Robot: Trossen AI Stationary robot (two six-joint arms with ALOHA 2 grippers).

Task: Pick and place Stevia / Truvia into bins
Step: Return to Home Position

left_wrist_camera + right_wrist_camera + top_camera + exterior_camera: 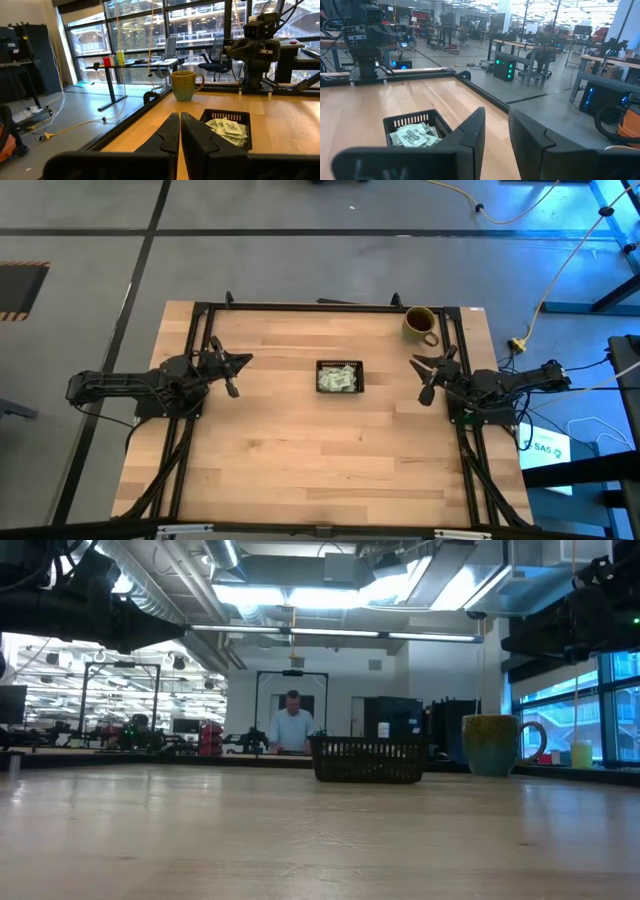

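Left gripper [238, 368]: left-center of the high view, over the table's [300, 450] left side; fingers [170, 134] drawn almost together, holding nothing.
Right gripper [424, 370]: right-center, just below the mug [420, 323]; fingers [470, 131] parted by a narrow gap, empty.
Black tray [340, 364]: center of the frame, between the 2 grippers, well apart from both.
Stevia packets [338, 381]: heaped inside the tray, pale green and white.
Mug: upper right of the table, upright, olive-yellow.
Person [292, 726]: center of the low view, far behind the tray.

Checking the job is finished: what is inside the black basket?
A loose heap of green-and-white sweetener packets fills the black basket. Its floor and the lower packets are covered.
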